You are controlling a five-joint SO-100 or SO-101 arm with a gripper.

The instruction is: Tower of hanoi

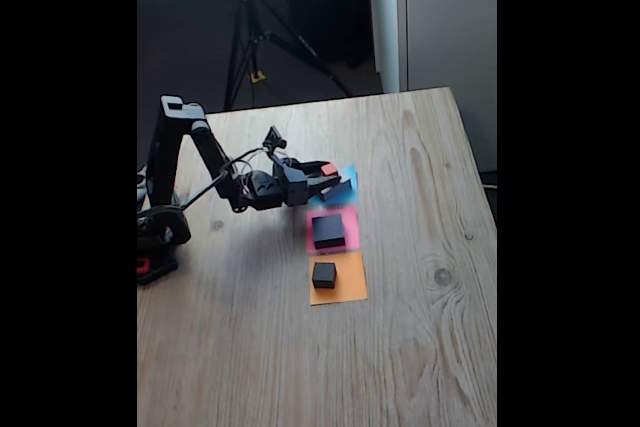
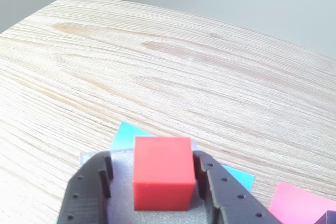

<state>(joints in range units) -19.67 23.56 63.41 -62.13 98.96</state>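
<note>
A tiny red cube (image 2: 163, 174) sits on the wide flat grey block (image 2: 122, 182), which lies on a blue paper square (image 2: 126, 135). My gripper (image 2: 152, 174) straddles the cube. The right finger (image 2: 202, 174) is against it, while a gap shows between the cube and the left finger (image 2: 105, 177), so the jaws stand slightly open. In the fixed view the gripper (image 1: 330, 182) and red cube (image 1: 328, 169) are over the blue paper (image 1: 348, 185). A medium black block (image 1: 328, 230) rests on pink paper (image 1: 322, 244). The small dark grey block (image 1: 323, 274) is on orange paper (image 1: 345, 287).
The arm's base (image 1: 160, 232) stands at the left edge of the wooden table (image 1: 420, 347). A tripod (image 1: 255, 42) stands on the floor behind the table. The three papers run in a line toward the camera.
</note>
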